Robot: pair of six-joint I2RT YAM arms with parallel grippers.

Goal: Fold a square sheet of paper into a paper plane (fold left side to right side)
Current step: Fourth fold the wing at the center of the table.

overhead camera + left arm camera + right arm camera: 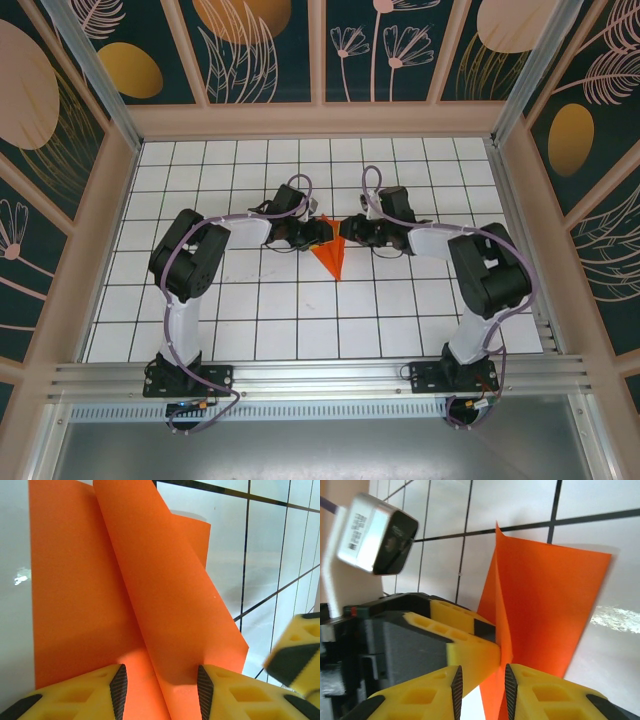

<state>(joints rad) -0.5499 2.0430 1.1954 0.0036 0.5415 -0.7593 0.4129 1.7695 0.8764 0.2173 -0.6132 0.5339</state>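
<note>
A small printed sticker (358,528) sits on the silver wrist camera (382,537), lettering too blurred to read.

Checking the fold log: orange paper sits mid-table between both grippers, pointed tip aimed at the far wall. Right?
No. The top external view shows the orange paper mid-table between the left gripper and right gripper, but its tip points at the near edge of the table.

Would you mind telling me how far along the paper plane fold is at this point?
Done: the orange paper is already a narrow pointed wedge. In hand: both end effectors work its wide end; a flap stands curled between the left end effector's parted jaws, and the right end effector appears to straddle a raised crease. Left: that flap is not yet flat, so the folding looks unfinished.
</note>
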